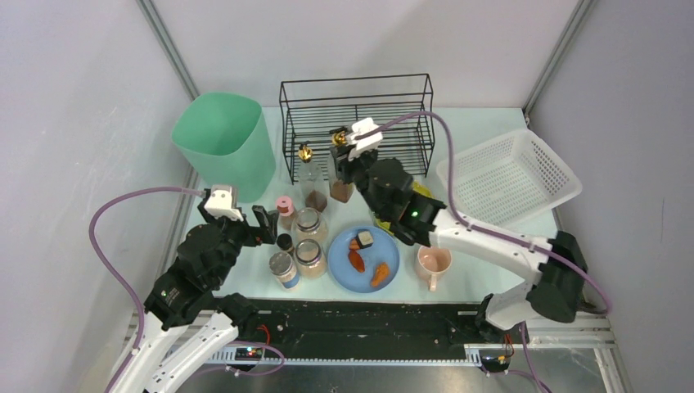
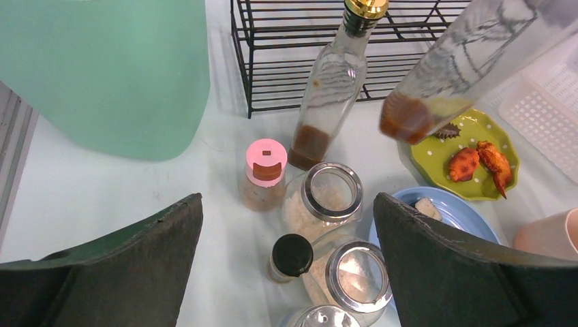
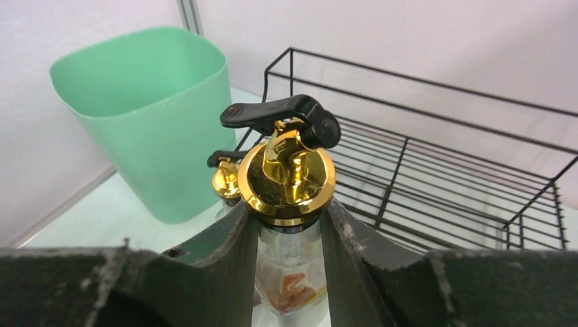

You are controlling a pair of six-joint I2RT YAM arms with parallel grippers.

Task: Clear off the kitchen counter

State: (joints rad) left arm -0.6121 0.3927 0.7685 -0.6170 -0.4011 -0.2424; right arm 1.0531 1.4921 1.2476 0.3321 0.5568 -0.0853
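Observation:
The kitchen counter (image 1: 483, 123) is a pale mint-white tabletop. My right gripper (image 1: 347, 168) is shut on the neck of a gold-capped glass bottle (image 3: 290, 170) with brown sauce, held lifted and tilted in front of the black wire rack (image 1: 356, 123); it also shows in the left wrist view (image 2: 450, 75). A second gold-capped bottle (image 1: 309, 176) stands on the counter. My left gripper (image 2: 287, 201) is open and empty above a black-capped shaker (image 2: 292, 255), a pink-lidded shaker (image 2: 264, 174) and glass jars (image 2: 326, 197).
A green bin (image 1: 225, 143) stands at the back left and a white slatted basket (image 1: 509, 178) at the right. A blue plate with food (image 1: 385, 246), a pink cup (image 1: 434, 264) and a green plate (image 2: 436, 153) sit near the front.

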